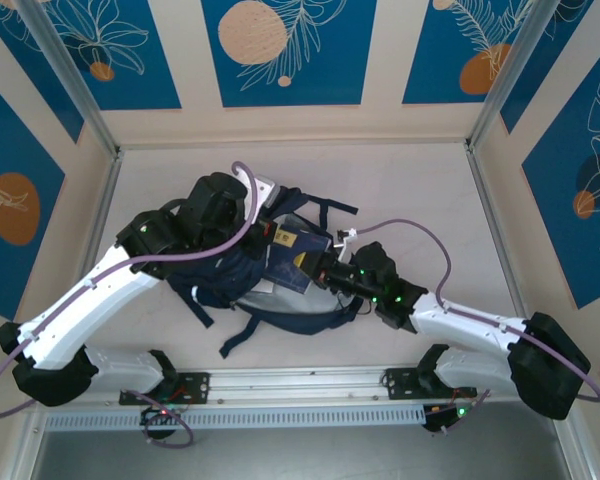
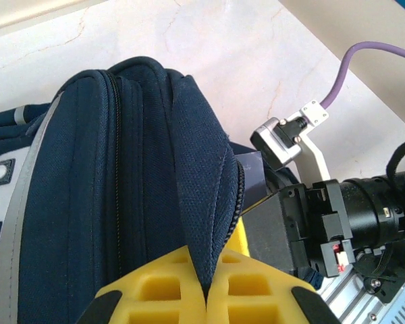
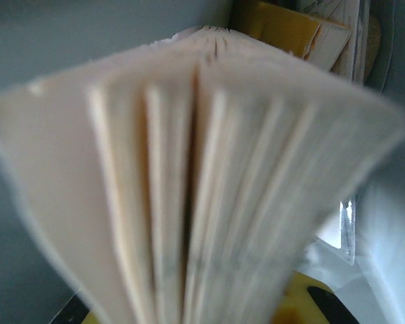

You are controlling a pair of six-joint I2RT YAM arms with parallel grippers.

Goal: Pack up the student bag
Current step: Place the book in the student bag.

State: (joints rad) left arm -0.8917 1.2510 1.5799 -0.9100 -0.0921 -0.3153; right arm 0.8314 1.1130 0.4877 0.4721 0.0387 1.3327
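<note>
navy fabric fills most of the left wrist view: the bag (image 2: 88, 202) lies on the pale table (image 2: 209, 61), its zip running up the middle and its lower left part cut off by the frame. the left gripper (image 2: 206, 287) has its yellow fingers (image 2: 155, 293) pressed tight together on a raised fold of the bag's cloth, only their tips showing at the bottom edge.

from above, the bag (image 1: 230, 290) sits mid-table just ahead of both arms, much of its top hidden under the left arm's black wrist. a navy book (image 1: 298, 255) lies tilted at the bag's mouth, and the right gripper (image 1: 332, 272) meets its near edge; the fingertips themselves are too small to make out there.

the right wrist view is badly blurred: the book's cream pages (image 3: 202, 169) fan upward from between the fingers (image 3: 293, 307), which are clamped on it, with just a sliver of yellow visible. something yellow-edged (image 3: 277, 27) at the top is cut off and hard to name.
</note>
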